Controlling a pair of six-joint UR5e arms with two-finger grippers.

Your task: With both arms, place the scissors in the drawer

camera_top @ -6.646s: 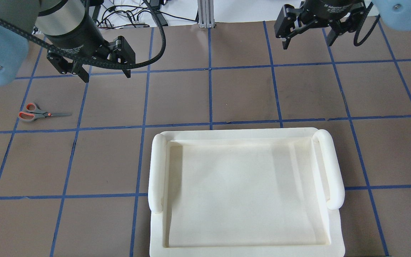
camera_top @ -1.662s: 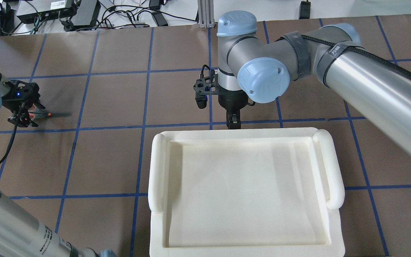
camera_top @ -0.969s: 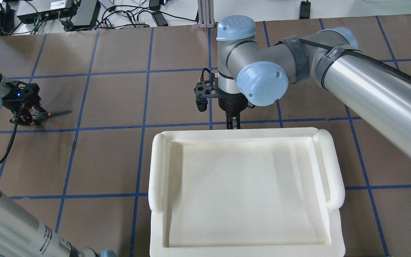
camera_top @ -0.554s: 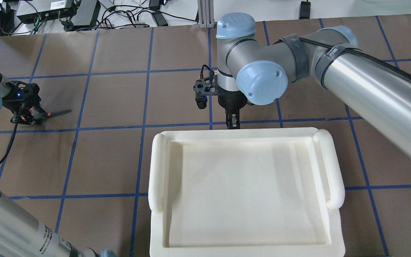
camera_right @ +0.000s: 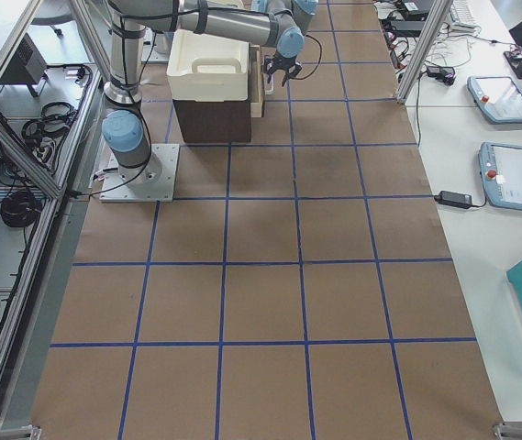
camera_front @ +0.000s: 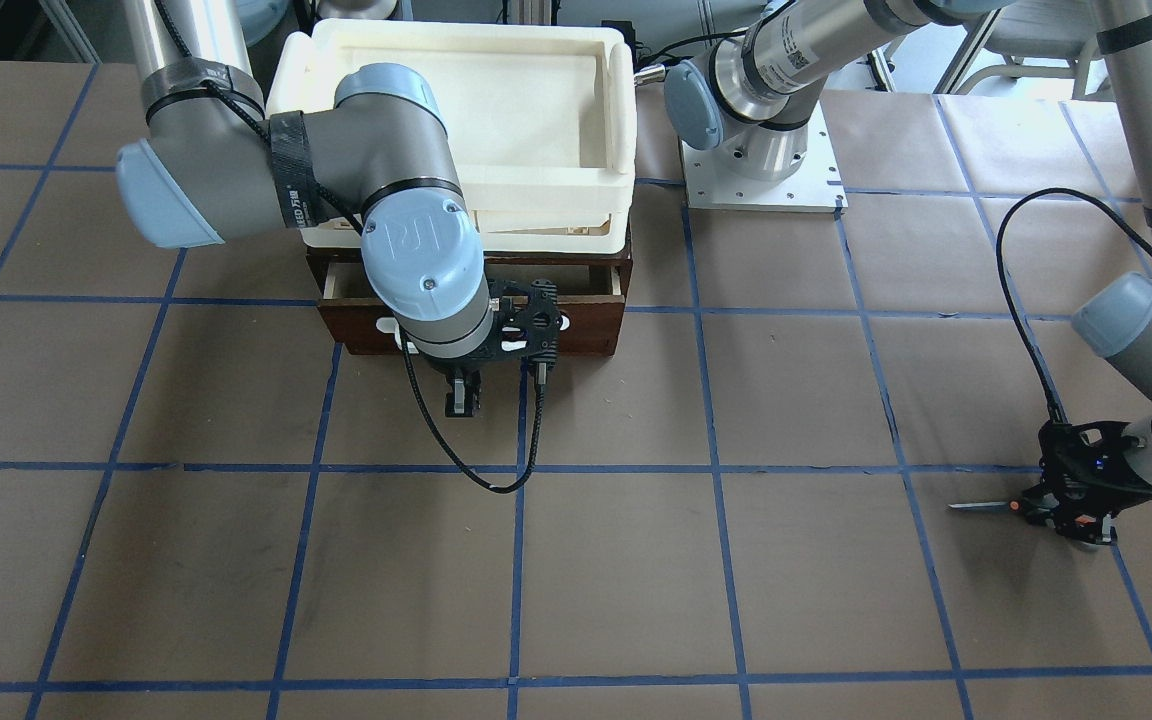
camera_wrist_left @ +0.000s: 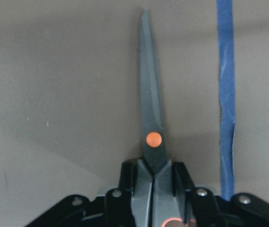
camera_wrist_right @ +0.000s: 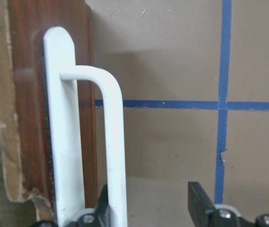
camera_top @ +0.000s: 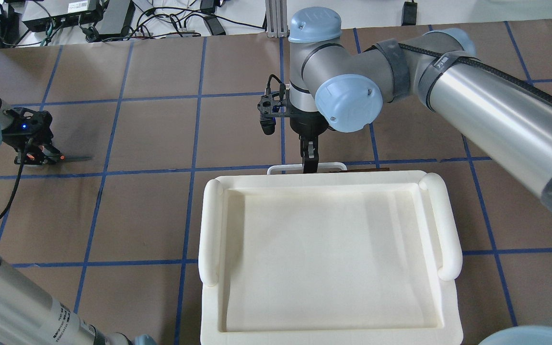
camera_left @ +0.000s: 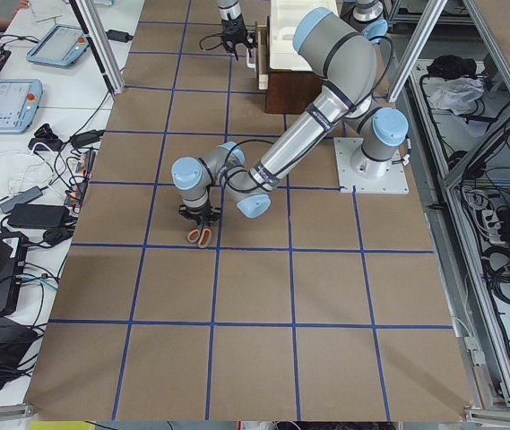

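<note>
Scissors [camera_wrist_left: 151, 118]: we find the small pair far out on the robot's left side of the worktop [camera_front: 636, 560], well apart from the drawer. The blades are closed to a single point that aims toward the middle of the table. The orange pivot dot shows just ahead of the fingers, and a blue tape line runs beside the blade.

Left end effector [camera_wrist_left: 152, 187]: clamped on the scissors just behind the pivot, with one black finger [camera_wrist_left: 125, 179] pressed to each side of the grey shank. From the camera at the table's left end, the orange-red loops stick out beneath it. We cannot tell whether the pair rests on the paper or hangs just clear of it.

Drawer [camera_front: 576, 328]: its dark brown front sits under the cream-white tray [camera_top: 211, 225], on the robot's side of the table. It stands a little way out, and its pale side edges show in the front-facing view.

White bar handle [camera_wrist_right: 114, 142]: in the overhead view it peeks out past the tray's far rim.

Right end effector [camera_top: 309, 164]: it points down at the handle with its jaws apart. In the wrist view we see the bar lying against one finger, with a wide gap to the other finger [camera_wrist_right: 199, 198].

Arms: the right arm [camera_top: 496, 115] reaches in beyond the tray, and the left arm [camera_front: 1146, 330] bends low over the scissors.
</note>
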